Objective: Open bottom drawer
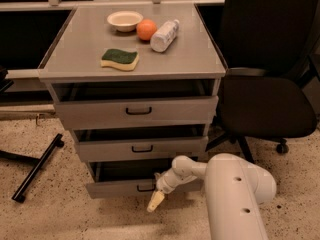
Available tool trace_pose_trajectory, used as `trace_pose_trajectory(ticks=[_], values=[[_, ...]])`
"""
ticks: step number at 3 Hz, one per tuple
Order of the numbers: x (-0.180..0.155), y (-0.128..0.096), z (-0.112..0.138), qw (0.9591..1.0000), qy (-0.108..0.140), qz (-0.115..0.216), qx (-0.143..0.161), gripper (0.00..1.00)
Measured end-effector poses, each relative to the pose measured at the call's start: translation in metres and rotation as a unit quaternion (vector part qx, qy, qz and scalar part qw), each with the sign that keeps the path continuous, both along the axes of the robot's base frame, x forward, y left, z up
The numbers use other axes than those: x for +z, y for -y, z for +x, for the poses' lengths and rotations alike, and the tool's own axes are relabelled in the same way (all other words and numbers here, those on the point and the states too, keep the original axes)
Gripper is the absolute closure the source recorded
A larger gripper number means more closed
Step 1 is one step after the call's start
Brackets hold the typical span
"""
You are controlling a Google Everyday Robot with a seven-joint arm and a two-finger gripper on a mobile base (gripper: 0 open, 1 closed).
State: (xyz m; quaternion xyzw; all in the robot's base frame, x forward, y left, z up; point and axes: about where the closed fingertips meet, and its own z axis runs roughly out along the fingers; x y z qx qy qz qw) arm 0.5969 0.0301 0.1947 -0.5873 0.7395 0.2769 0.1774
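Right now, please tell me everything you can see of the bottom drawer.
The bottom drawer is grey and looks like metal, the lowest of three in the cabinet, close above the floor. Its front is a low panel with a small black bar handle near the middle. It stands pulled out a little, with a dark gap above the front. The gripper hangs just in front of the handle, slightly below it; whether it touches I cannot tell.

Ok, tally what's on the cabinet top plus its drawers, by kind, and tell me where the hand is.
Drawers: 3 (top drawer, middle drawer, bottom drawer)
Bowl: 1
Orange: 1
Bottle: 1
Sponge: 1
Total: 7
Hand: at the bottom drawer's front, by its lower edge.
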Motion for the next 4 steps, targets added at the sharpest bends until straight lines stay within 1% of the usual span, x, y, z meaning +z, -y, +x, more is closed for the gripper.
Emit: trace_pose_trajectory(ticks=[1, 2, 3, 4], values=[[0.019, 0.025, -0.031, 0.9992, -0.029, -0.004, -0.028, 0.00], [0.036, 0.044, -0.074, 0.9973, -0.055, -0.006, -0.047, 0.00], [0.033, 0.041, -0.088, 0.9971, -0.065, -0.007, -0.039, 0.00], [0.033, 0.041, -0.088, 0.9971, -0.065, -0.007, -0.038, 0.00]])
